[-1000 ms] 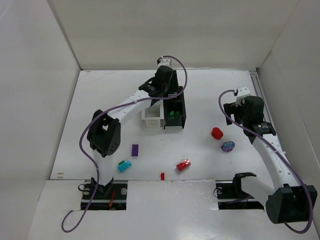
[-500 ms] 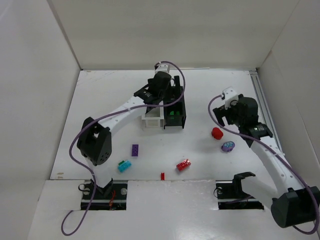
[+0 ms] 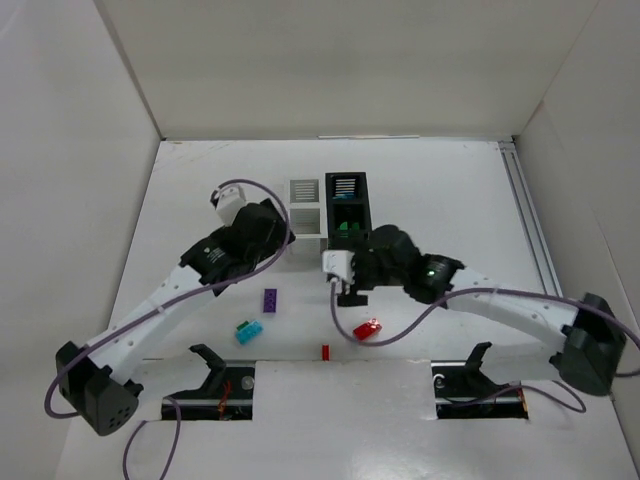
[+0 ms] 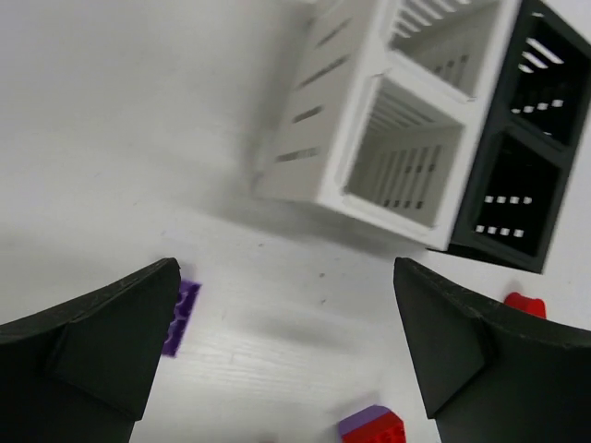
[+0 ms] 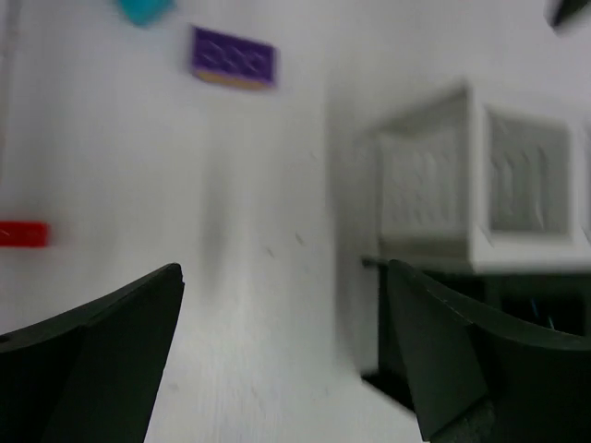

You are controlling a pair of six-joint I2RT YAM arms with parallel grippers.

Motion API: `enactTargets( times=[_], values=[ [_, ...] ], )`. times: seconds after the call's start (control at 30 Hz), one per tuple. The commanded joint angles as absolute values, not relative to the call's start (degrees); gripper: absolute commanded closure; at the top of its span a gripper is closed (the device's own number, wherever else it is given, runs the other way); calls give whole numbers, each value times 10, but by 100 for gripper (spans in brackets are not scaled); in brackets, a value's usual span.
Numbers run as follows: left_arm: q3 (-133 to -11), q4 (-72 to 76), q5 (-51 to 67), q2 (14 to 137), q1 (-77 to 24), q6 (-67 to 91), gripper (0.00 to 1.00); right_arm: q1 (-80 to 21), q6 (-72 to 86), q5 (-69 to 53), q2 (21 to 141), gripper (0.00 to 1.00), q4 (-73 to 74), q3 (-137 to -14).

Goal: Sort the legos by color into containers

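Observation:
The white bin and black bin stand side by side at mid table; green bricks lie in the black bin's near compartment. Loose on the table are a purple brick, a cyan brick, a red brick and a small red piece. My left gripper hovers open and empty just left of the white bin, the purple brick beside its left finger. My right gripper hangs open and empty in front of the black bin.
In the left wrist view, a red brick with a purple top lies near the bottom edge and another red piece sits by the black bin. White walls enclose the table. My right arm stretches across the right half of the table.
My left gripper opened over the bins and drew back toward the near left. My right arm swung from the far right to the middle, in front of the black bin, covering the right-side items.

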State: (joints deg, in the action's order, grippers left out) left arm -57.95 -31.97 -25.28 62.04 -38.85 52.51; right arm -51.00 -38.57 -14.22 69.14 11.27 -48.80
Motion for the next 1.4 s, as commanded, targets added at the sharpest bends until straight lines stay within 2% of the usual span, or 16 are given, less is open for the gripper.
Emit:
enactTargets(
  times=[0.0, 0.1, 0.43, 0.87, 1.03, 1.17, 1.2, 1.3, 1.37],
  values=[
    [-550, -407, -298, 552, -377, 613, 0, -588, -488, -270, 786, 5, 56, -553],
    [-542, -407, -304, 517, -372, 613, 0, -643, -539, -311, 872, 5, 40, -598],
    [-555, -448, -350, 476, -367, 631, 0, -703, -575, -381, 1091, 6, 40, -747],
    [-524, -424, -344, 454, -367, 615, 0, -703, -558, -328, 1212, 10, 40, -841],
    [-524, -424, -344, 448, -367, 615, 0, -703, -552, -328, 1235, 21, 40, -858],
    [-519, -418, -349, 448, -367, 615, 0, -703, -546, -334, 1235, 44, 40, -851],
    [-519, -418, -349, 448, -367, 615, 0, -703, -546, -334, 1235, 53, 35, -851],
    [-519, -418, -349, 448, -367, 615, 0, -703, -546, -328, 1230, 59, 35, -839],
    [-519, -418, -354, 448, -367, 615, 0, -703, -546, -328, 1230, 67, 35, -839]
  ],
)
